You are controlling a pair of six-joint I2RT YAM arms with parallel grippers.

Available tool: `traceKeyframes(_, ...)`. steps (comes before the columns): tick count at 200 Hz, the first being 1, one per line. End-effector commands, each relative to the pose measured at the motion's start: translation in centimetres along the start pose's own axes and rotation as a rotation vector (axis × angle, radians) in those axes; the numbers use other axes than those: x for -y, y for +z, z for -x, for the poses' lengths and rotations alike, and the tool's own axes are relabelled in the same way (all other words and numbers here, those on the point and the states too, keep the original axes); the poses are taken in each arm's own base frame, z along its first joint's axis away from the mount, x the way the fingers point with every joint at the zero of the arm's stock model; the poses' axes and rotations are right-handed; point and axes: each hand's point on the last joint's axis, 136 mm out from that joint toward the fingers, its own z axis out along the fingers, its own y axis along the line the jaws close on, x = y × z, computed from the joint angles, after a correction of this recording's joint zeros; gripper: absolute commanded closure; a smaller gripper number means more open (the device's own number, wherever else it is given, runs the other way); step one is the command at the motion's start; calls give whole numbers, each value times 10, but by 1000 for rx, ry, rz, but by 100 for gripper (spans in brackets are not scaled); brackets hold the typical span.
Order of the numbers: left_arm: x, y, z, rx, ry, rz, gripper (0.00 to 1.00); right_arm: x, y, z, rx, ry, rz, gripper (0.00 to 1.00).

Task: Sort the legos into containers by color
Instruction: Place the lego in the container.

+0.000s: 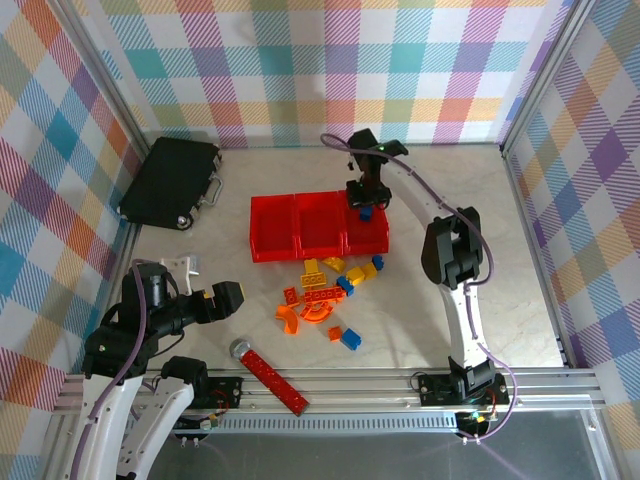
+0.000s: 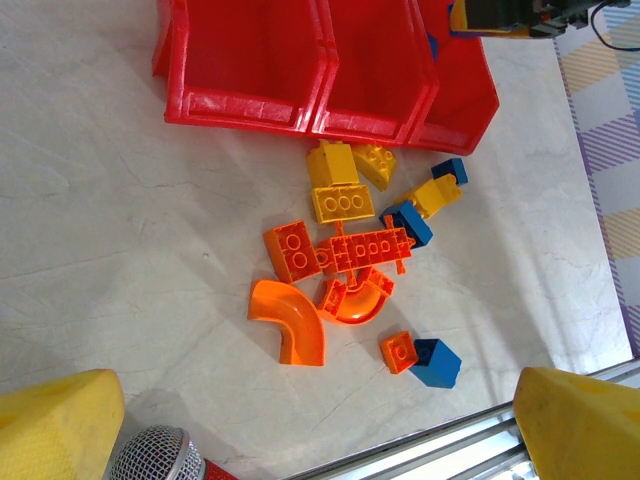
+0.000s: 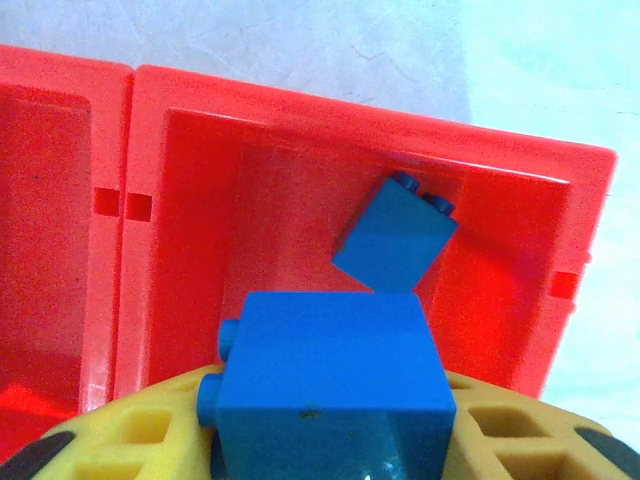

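Three joined red containers (image 1: 272, 228) stand mid-table. My right gripper (image 1: 365, 205) hangs over the rightmost one, shut on a blue lego brick (image 3: 330, 385) between its yellow fingers (image 3: 120, 440). Below it, another blue brick (image 3: 395, 235) lies tilted inside that bin (image 3: 300, 160). In front of the containers (image 2: 250, 60) lies a loose pile of legos (image 1: 325, 295): an orange arch (image 2: 290, 320), orange plates (image 2: 365, 248), yellow bricks (image 2: 340, 185), and a blue brick (image 2: 435, 362) next to a small orange one (image 2: 399, 351). My left gripper (image 1: 222, 298) is open, left of the pile, nothing between its fingers (image 2: 55, 425).
A black case (image 1: 170, 180) lies at the back left. A long red bar with a silver round end (image 1: 268, 368) lies near the front edge, beside the aluminium rail (image 1: 400, 385). Checkered walls close in the table on three sides.
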Motion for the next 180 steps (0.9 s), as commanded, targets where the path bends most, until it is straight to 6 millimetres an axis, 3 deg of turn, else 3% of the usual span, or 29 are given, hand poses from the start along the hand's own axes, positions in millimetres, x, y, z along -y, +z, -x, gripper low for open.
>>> traceKeyframes(1, -3, 1, -5, -12, -11, 7, 0, -6, 7, 2, -8, -19, 30, 54)
traceKeyframes(41, -3, 2, -5, -17, -13, 9, 0, -9, 3, 5, 6, -19, 51, 41)
traceKeyframes(90, -4, 2, -4, -14, -14, 13, 0, -16, -8, 5, 11, -34, 89, 37)
traceKeyframes(120, -4, 1, -3, -3, -12, 15, 0, -16, -32, 5, 46, -33, 93, 37)
traceKeyframes(180, -4, 2, -3, -4, -14, 17, 0, -22, -105, -9, 164, -1, 157, 36)
